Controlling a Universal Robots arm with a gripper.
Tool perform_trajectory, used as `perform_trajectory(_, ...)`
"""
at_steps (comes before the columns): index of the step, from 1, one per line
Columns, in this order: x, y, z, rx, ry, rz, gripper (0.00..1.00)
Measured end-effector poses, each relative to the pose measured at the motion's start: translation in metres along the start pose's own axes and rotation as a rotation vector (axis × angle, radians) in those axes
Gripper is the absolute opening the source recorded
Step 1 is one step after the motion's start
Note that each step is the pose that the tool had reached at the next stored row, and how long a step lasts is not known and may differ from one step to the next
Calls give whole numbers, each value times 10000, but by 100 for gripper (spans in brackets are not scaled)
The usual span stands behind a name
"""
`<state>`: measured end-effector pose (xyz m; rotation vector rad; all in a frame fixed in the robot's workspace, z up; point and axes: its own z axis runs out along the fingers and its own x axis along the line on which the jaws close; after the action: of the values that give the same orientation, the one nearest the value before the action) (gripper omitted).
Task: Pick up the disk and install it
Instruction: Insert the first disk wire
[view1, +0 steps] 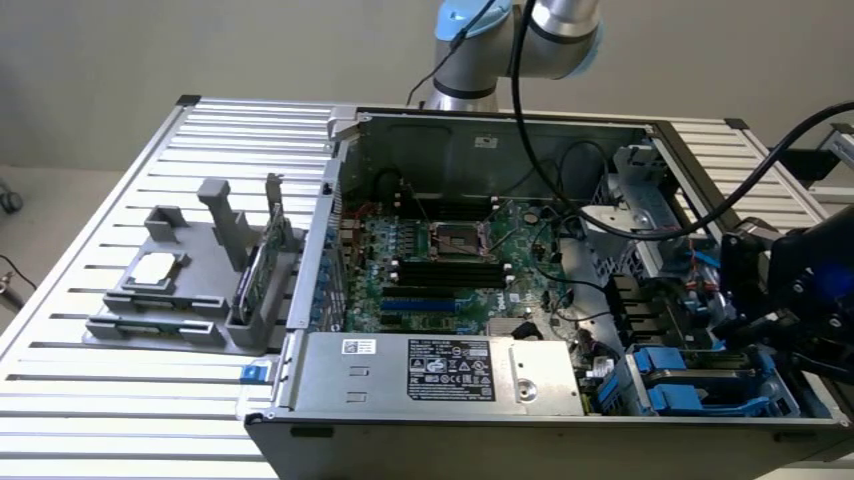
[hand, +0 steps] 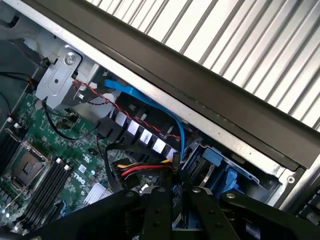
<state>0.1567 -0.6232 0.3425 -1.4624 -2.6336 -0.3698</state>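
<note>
My gripper (view1: 787, 320) hangs over the drive bay at the exterior view's right end of the open computer case (view1: 467, 420). In the wrist view its black fingers (hand: 157, 215) stand close together, with only a narrow dark slit between them. I cannot tell whether anything is pinched there. The disk is hidden. Just beyond the gripper (hand: 173, 202) lie blue plastic carriers (hand: 220, 167) in the bay (view1: 681, 385), beside a bundle of red, yellow and black wires (hand: 145, 167).
The motherboard (view1: 441, 260) fills the case floor and the silver power supply (view1: 441, 370) sits along its near side. A grey fixture (view1: 174, 290) with a chip and cards stands on the slatted table (view1: 107, 400). Black cables (view1: 574, 200) hang over the case.
</note>
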Motion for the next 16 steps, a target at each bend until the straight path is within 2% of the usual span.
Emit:
perform_trajectory(7,1,-11,-10,12,-27,110,18)
perform_trajectory(8,1,-14,-11,29,-60,119,18)
perform_trajectory(11,1,-23,-12,121,-218,130,18)
perform_trajectory(16,-6,-29,-19,196,-375,224,18)
